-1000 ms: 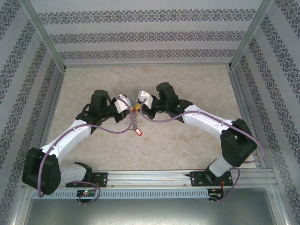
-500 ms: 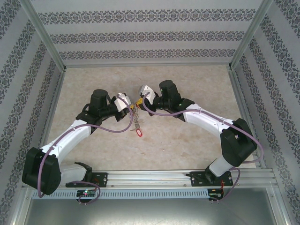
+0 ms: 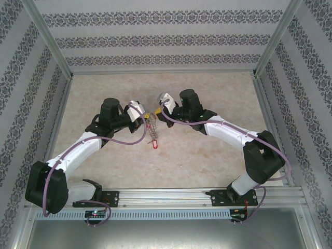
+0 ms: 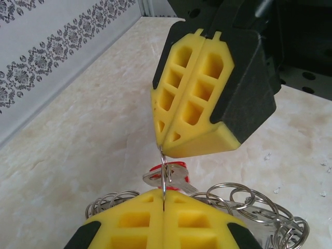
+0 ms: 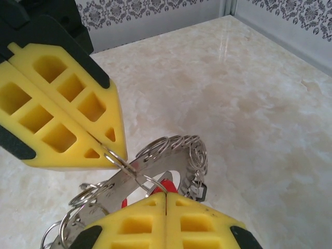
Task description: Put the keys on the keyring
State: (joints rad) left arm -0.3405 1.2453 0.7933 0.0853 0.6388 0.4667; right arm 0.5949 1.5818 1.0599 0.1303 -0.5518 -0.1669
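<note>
Both grippers meet above the middle of the table. The left gripper (image 3: 144, 115) (image 4: 164, 199) and the right gripper (image 3: 157, 107) (image 5: 166, 196) are each shut on its own small split ring (image 4: 165, 174) (image 5: 127, 167), the two linked together. One of these rings belongs to the keyring (image 3: 153, 129) (image 5: 179, 153), a curved metal band lined with several silver rings, which hangs below the fingers. A plain silver key dangles on one of the small rings, partly hidden by the yellow pads.
Beige marbled table (image 3: 207, 155) lies under the hanging keyring. Patterned walls and metal frame posts (image 3: 52, 46) enclose the workspace. Purple cables (image 3: 124, 140) loop along both arms near the wrists.
Both wrists have shifted slightly right and away from the bases. The hanging keyring and red key tag have risen a little with them.
</note>
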